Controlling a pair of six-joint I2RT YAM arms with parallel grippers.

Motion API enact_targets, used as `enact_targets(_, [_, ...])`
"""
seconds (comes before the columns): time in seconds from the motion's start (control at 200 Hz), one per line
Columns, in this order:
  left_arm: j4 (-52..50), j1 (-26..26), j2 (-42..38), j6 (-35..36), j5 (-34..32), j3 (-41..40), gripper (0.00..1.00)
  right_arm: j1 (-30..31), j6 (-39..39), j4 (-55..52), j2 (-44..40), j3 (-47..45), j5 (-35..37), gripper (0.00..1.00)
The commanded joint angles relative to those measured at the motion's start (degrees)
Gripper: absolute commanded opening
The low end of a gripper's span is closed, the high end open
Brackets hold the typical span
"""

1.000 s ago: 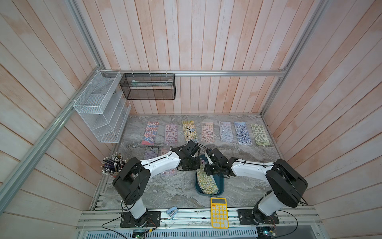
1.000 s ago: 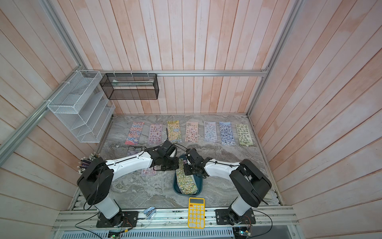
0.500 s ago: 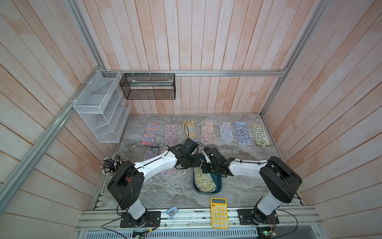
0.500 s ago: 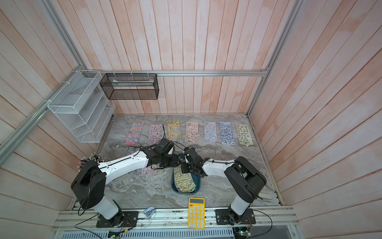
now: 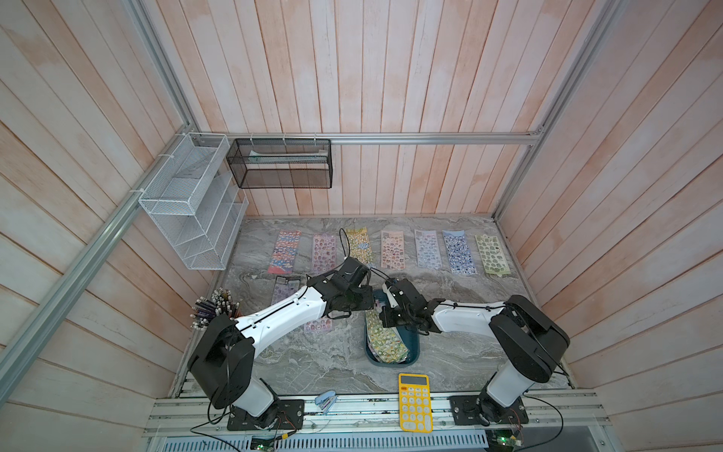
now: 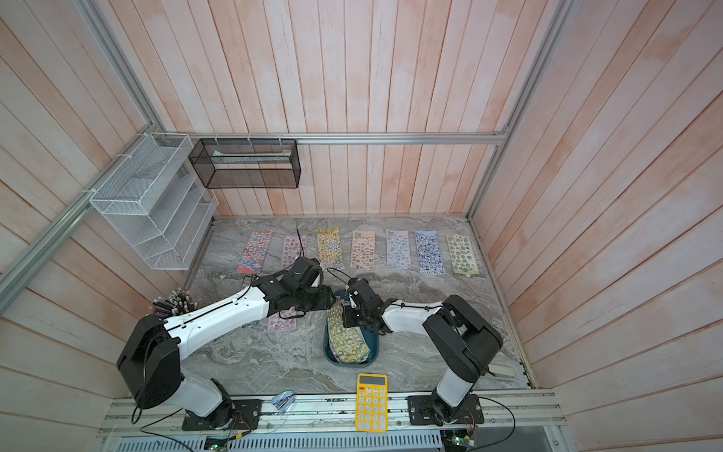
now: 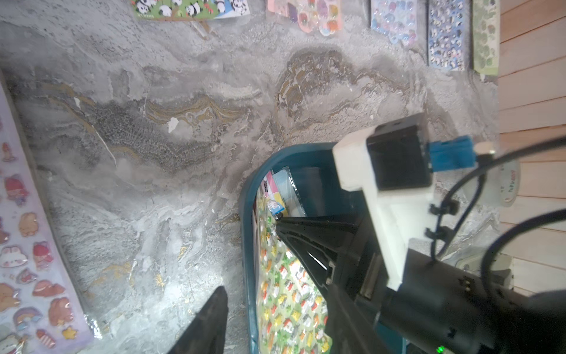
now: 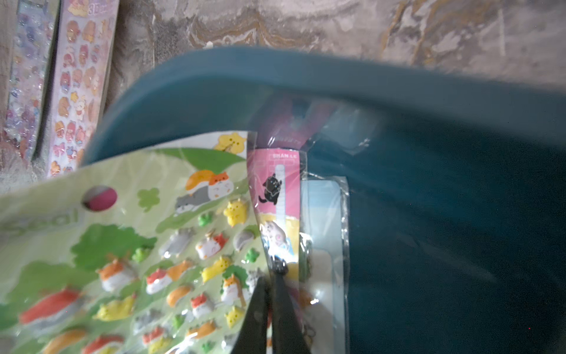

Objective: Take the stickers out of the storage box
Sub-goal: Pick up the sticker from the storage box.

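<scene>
The teal storage box point(image 5: 413, 344) point(image 6: 373, 348) lies at the table's front middle with stickers in it. A green sticker sheet point(image 5: 385, 342) point(image 8: 122, 245) is on top, tilted against one long wall, with its near end inside the near rim. A pink sheet point(image 8: 275, 184) and a clear-wrapped one lie under it. My right gripper point(image 8: 272, 285) point(image 7: 280, 219) is shut, pinching the green sheet's edge where it overlaps the pink sheet. My left gripper point(image 7: 275, 325) is open. One finger is outside the box's rim point(image 7: 245, 245), the other over the green sheet. Several stickers point(image 5: 393, 254) lie in a row at the back.
Two more sticker sheets point(image 5: 285, 287) lie under my left arm. A yellow calculator point(image 5: 414, 401) and a small stapler point(image 5: 326, 401) sit at the front edge. A pencil cup point(image 5: 217, 309) stands front left. A white wire rack point(image 5: 191, 203) and a black mesh basket point(image 5: 279, 164) hang on the walls.
My left gripper has opened beside the box. My right gripper has closed tighter on the sheet's edge. Both wrists shifted slightly to the left over the box's far end.
</scene>
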Motion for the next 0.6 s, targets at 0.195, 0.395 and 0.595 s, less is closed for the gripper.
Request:
enact_targets(0.195, [-0.3,-0.8,3.8,1.0,0.9,1.9,0.09,0.2,0.3,-4.8,2.6,-3.1,1.2,0.07])
enact_targets(0.395, [-0.1,-0.7,3.2,1.8,1.0,2.5,0.00,0.1,0.2,-6.3,-0.1,-2.9,3.7,0.08])
enact_targets(0.595, [2.2,-0.8,1.0,3.5,2.4,4.2,0.00,-0.1,-1.1,-11.7,-6.7,-0.7,9.8,0.16])
